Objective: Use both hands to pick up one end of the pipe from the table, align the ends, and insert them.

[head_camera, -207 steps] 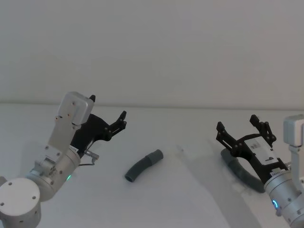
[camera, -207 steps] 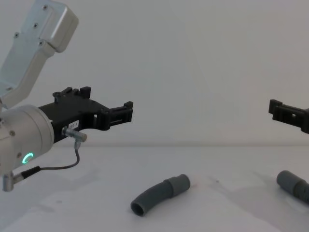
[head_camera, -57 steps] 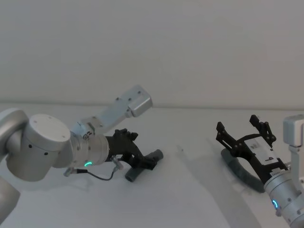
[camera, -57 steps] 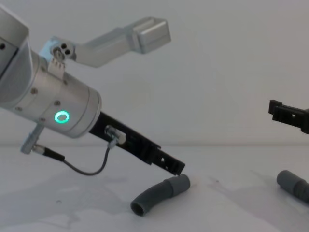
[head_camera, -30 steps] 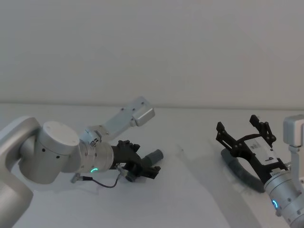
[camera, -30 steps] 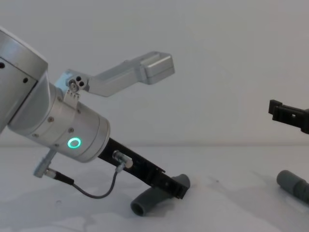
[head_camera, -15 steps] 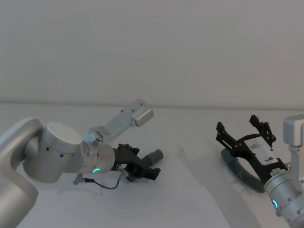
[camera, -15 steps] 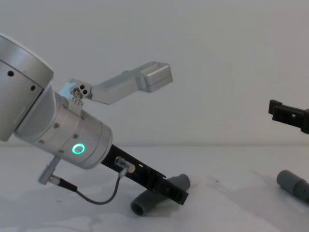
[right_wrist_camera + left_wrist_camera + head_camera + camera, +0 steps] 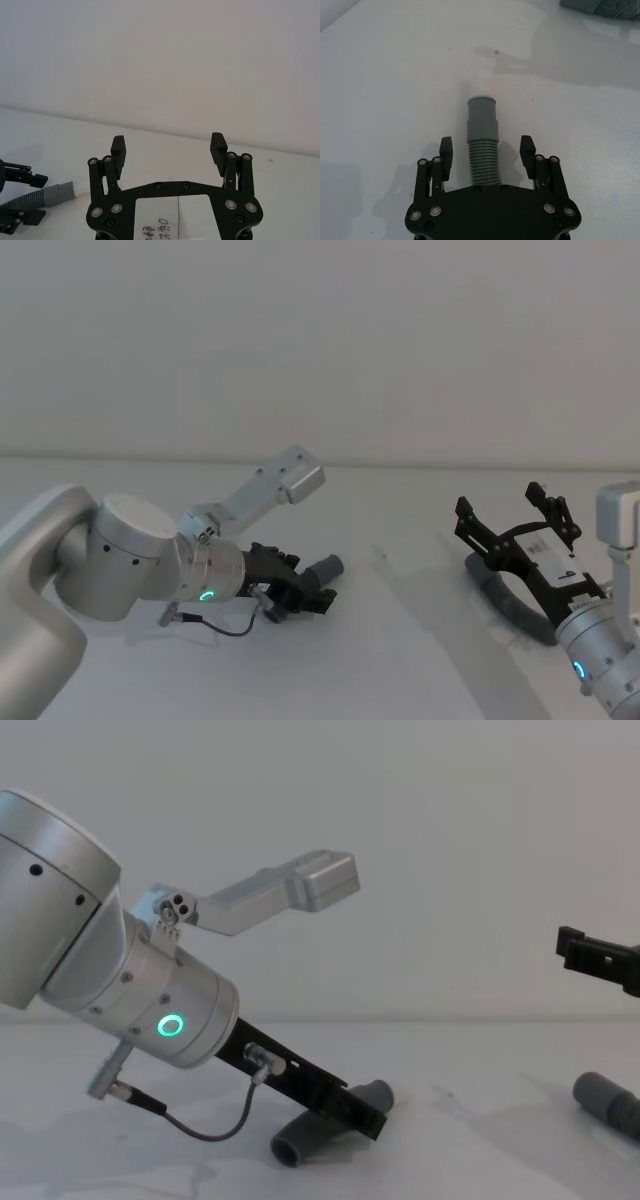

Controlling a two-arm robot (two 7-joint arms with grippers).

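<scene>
Wide-open left pincer [image 9: 486, 145], low over the table [image 9: 400, 660] and astride the curved pipe piece [image 9: 482, 135]. Sets one of its fingers [image 9: 446, 150] on either side of the ribbed middle, with a gap on each side, so no grip yet. Long axis of the piece straight out from the palm, in line with the reach, collar end [image 9: 482, 107] pointing away. Calls, most likely, for a plain closing across the ribs, with no turning first.

Empty right pincer [image 9: 500, 502], open somewhat wider, poised above the second pipe piece [image 9: 500, 602] at the right, well apart from the first; left pincer much the nearer to its piece.

Against the earliest frames: left pincer no longer raised and clear of the piece but down around it. Against half a second ago: barely any change. Right pincer and second pipe piece as before.
</scene>
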